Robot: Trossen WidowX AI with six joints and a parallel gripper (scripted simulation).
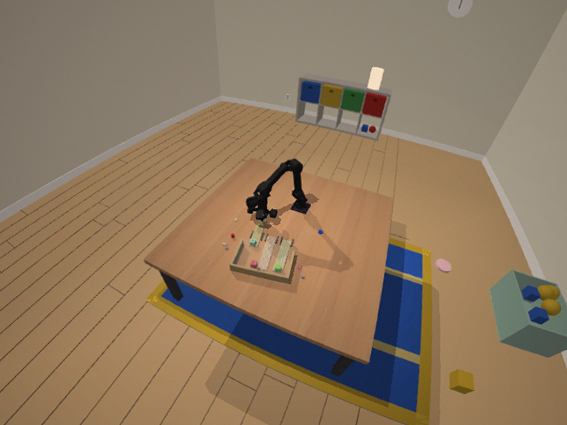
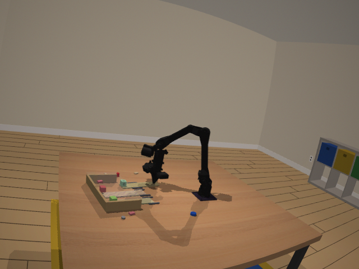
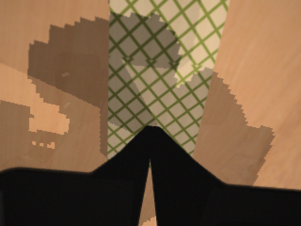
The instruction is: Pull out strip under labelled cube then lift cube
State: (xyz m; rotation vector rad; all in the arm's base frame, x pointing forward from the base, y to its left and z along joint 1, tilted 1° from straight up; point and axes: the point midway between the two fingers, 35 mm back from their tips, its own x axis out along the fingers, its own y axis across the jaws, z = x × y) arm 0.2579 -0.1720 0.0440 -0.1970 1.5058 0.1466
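My end effector (image 3: 150, 134) is pressed together, pinching the near end of one green-latticed strip (image 3: 160, 61) that lies flat on the counter (image 2: 231, 226). One mint labelled cube (image 2: 123, 182) rides on that strip (image 2: 136, 184), just outside the open end of the tray (image 2: 115, 205). Two more strips lie in the tray, one pink cube (image 2: 102, 188) and one green cube (image 2: 113, 198) inside it.
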